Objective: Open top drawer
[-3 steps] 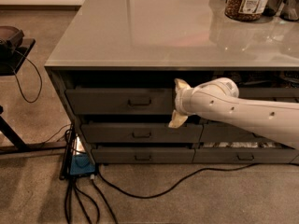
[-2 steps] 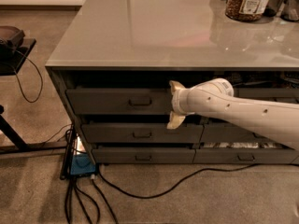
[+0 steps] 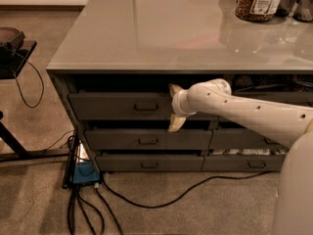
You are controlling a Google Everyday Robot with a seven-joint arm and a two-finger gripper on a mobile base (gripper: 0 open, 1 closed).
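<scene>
The top drawer (image 3: 112,106) is the wide dark grey front right under the counter, with a small rectangular pull handle (image 3: 145,106) at its middle. A dark gap shows above its front. My gripper (image 3: 174,106) is at the drawer front just right of the handle, at the end of my white arm (image 3: 244,109) reaching in from the right. Its two pale fingers stand apart, one above (image 3: 174,89) and one below (image 3: 177,123), holding nothing. The right end of the drawer front is hidden behind my arm.
Two shallower grey drawers (image 3: 146,141) lie below, with equally wide ones (image 3: 244,140) to the right. The grey countertop (image 3: 161,28) carries a jar (image 3: 258,1) at the back right. A black stand (image 3: 14,48) is at the left. Cables and a blue box (image 3: 85,173) lie on the carpet.
My gripper and arm have moved to the left along the top drawer front, closer to the handle. The drawer front has not visibly moved.
</scene>
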